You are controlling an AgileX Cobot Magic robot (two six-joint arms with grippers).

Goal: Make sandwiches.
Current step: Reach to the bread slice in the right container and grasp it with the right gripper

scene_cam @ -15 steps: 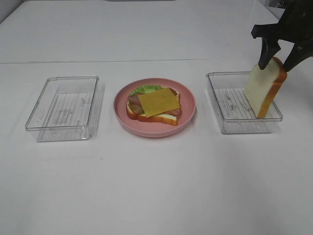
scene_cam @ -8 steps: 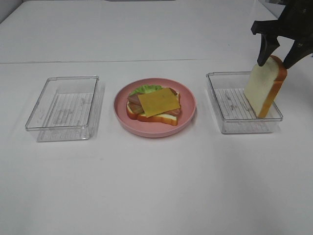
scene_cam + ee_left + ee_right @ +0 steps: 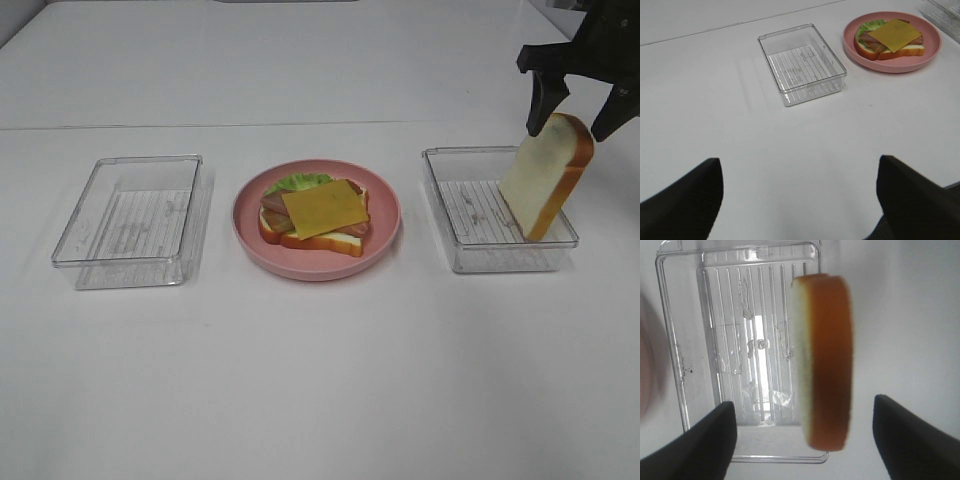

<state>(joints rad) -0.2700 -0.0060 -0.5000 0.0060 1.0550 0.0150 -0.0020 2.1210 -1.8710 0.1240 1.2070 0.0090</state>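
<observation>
**Right claw open over the top slice, stack waiting on the plate**

My right gripper (image 3: 569, 130) hangs over the right-hand clear tray (image 3: 455, 215) with its jaws spread. The bread slice (image 3: 540, 185) sits between them with a visible gap on each side in the right wrist view, so nothing is grasped. The slice stands on edge, its lower edge down inside the tray. Its crusted top tips outward, past the tray's outer wall, which it seems to lean on. Its long axis runs steeply up from the tray floor toward the claw. Its two broad faces are turned to the two fingers, so I judge a straight close would pinch it across its thickness.

The rest of the sandwich is on the pink plate (image 3: 385, 235) in the middle of the table. There a bottom bread slice (image 3: 320, 243) carries lettuce (image 3: 298, 183), a brown meat layer (image 3: 272, 205) and a yellow cheese square (image 3: 324, 208) on top. It lacks only its lid.

The relation that matters is that the plate lies to the left of the claw, past the tray's inner wall. The right arm is by far the nearer to this slice. The slice will have to go from near-upright to flat before it can cover the cheese.

My left gripper (image 3: 799, 164) is also wide open and empty. It is held back over bare table, with the left-hand clear tray (image 3: 802, 65) ahead of it.
</observation>
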